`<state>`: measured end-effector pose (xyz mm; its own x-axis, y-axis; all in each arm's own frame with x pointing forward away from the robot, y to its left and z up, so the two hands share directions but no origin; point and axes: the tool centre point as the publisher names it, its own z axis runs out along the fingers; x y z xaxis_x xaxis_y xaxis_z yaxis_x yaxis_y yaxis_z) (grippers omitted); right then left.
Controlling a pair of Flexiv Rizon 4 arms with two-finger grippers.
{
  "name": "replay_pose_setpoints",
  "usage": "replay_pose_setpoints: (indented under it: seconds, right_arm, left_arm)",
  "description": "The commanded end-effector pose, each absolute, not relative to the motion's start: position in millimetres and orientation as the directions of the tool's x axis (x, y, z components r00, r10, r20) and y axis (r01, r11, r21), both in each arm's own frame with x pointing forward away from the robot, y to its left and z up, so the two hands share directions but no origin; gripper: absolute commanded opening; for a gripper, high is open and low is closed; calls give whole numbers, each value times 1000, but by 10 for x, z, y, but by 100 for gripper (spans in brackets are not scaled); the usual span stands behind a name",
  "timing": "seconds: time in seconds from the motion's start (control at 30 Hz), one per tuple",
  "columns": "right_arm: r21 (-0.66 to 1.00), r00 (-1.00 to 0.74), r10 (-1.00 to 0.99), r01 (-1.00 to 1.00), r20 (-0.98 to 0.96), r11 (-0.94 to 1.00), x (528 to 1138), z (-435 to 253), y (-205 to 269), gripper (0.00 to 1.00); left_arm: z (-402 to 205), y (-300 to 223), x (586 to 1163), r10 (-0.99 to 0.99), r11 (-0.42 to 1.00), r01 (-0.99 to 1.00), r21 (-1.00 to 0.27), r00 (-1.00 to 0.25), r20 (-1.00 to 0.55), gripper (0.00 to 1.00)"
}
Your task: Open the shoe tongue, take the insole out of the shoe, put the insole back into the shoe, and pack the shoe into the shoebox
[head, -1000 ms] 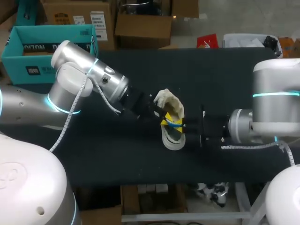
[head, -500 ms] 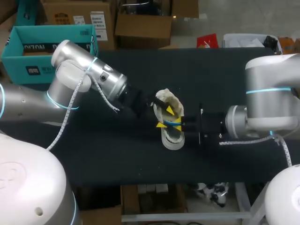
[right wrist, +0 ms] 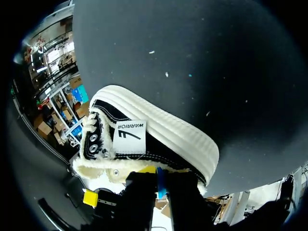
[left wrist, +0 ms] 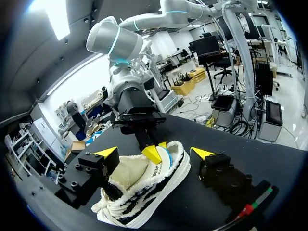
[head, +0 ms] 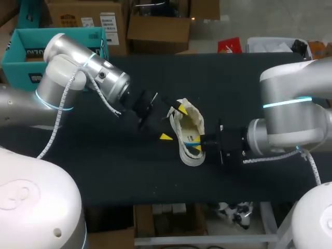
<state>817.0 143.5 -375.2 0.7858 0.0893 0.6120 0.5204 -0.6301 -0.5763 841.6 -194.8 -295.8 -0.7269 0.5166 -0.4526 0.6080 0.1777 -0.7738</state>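
Pulling the left hand (head: 173, 123) back leftward off the shoe (head: 191, 124) in the middle of the table (head: 249, 83), fingers (head: 166, 137) now apart. Keeping the right hand (head: 199, 146) pinched on the blue insole (right wrist: 160, 184). Guessing pull-out done, push-in next.

Count for you: one shoe (head: 189, 135) on the tabletop (head: 249, 88). One blue-edged insole (right wrist: 160, 183), at the shoe's opening. Two claws, both at the shoe: left claw (head: 174, 123) and right claw (head: 197, 146). The left claw shows two yellow tips, one on each side of the shoe. One teal shoebox (head: 31, 57), well apart from the shoe. Two arms: left arm (head: 83, 78), right arm (head: 290, 119).
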Motion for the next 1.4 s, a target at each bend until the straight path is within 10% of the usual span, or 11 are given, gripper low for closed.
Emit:
replay_pose_setpoints:
  seconds: [0.03,0.37,0.5,1.4]
  right_arm:
    - [-557,785,114,526,609,-642,8132,-3705,1430,35]
    - [-471,758,168,546,631,-693,7847,-3375,1449,35]
    - [-452,732,201,587,651,-672,7832,-3287,1529,0]
    - [-502,775,254,584,578,-638,8158,-4044,1712,0]
  left_arm:
    - [-2844,-1826,8343,500,200,593,-780,-746,-439,100]
    - [-2771,-1677,8296,441,256,549,-796,-799,-409,100]
    - [-2722,-1607,8306,412,289,518,-805,-826,-384,100]
    - [-2543,-1013,8649,162,496,102,-862,-987,-24,100]
